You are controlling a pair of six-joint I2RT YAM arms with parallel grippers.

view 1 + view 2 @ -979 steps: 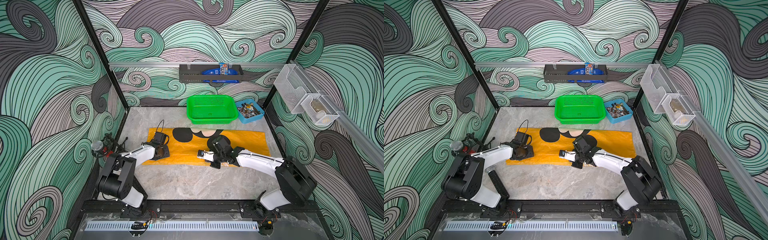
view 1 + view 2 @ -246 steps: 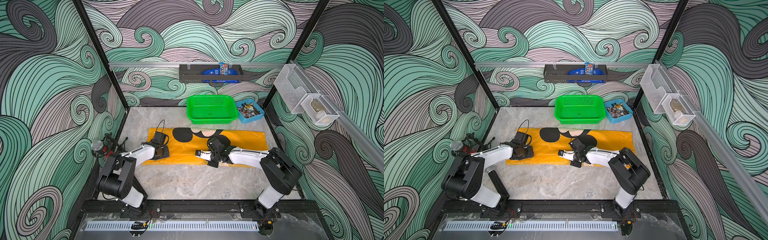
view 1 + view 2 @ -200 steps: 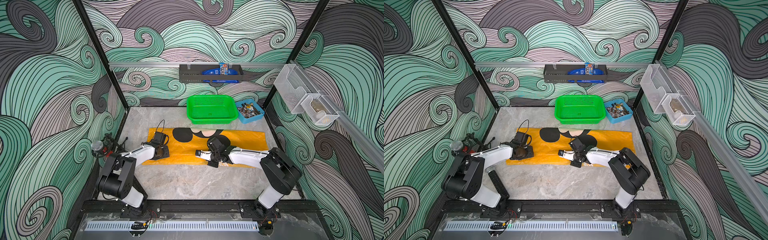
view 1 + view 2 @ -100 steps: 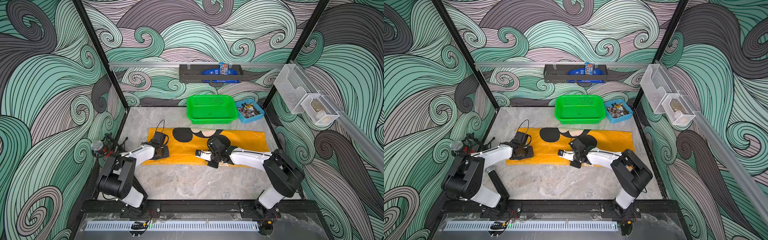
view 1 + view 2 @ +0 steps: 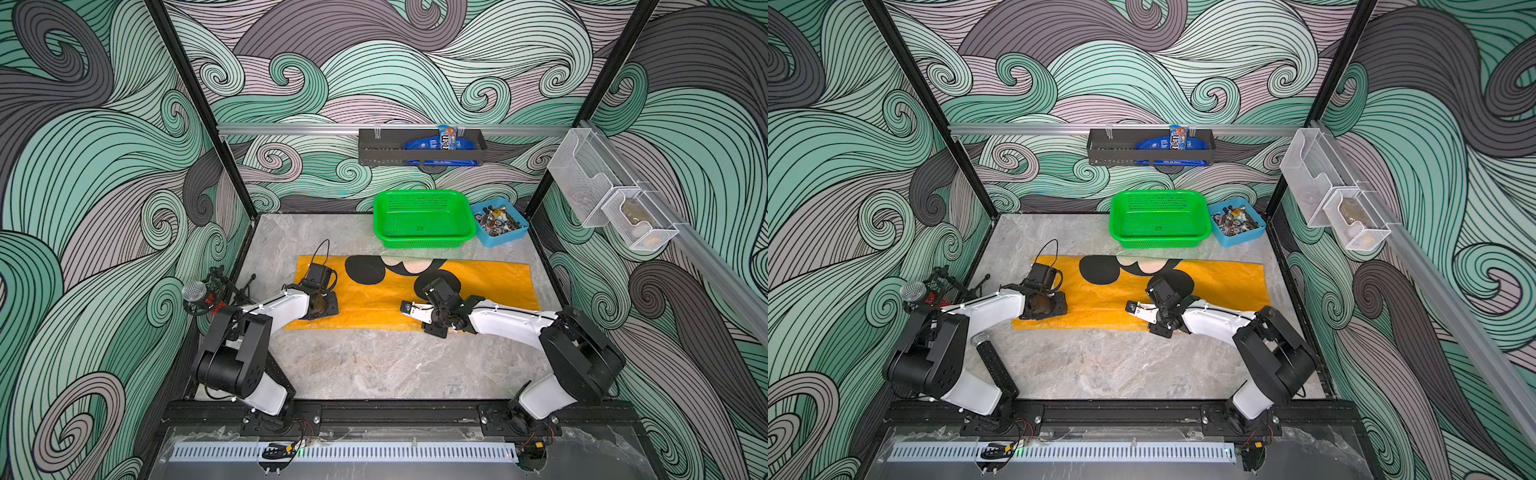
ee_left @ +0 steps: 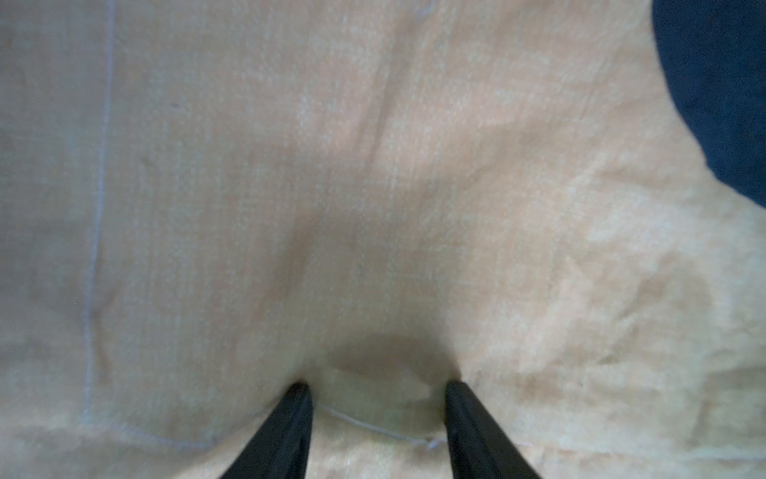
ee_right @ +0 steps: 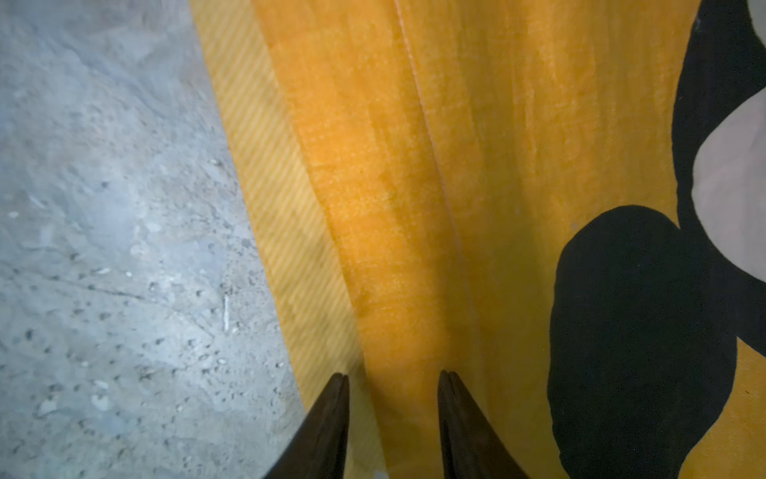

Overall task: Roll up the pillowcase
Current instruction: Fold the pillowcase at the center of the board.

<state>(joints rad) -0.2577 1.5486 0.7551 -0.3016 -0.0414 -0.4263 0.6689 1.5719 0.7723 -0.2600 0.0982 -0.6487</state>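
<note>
Top views: mustard-yellow wrinkled fabric pillowcase (image 5: 374,307) with black round-eared print lies spread, unrolled, mid grey marble table (image 5: 374,365), left gripper (image 6: 375,385) at its 9 o'clock end, right gripper (image 7: 393,375) at its 6 o'clock edge, both jaws spread.

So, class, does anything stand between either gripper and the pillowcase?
Nothing visible does. The left gripper and the right gripper are both right at the pillowcase, jaws apart, the right one near its front edge. The green basket stands beyond its far edge.
</note>
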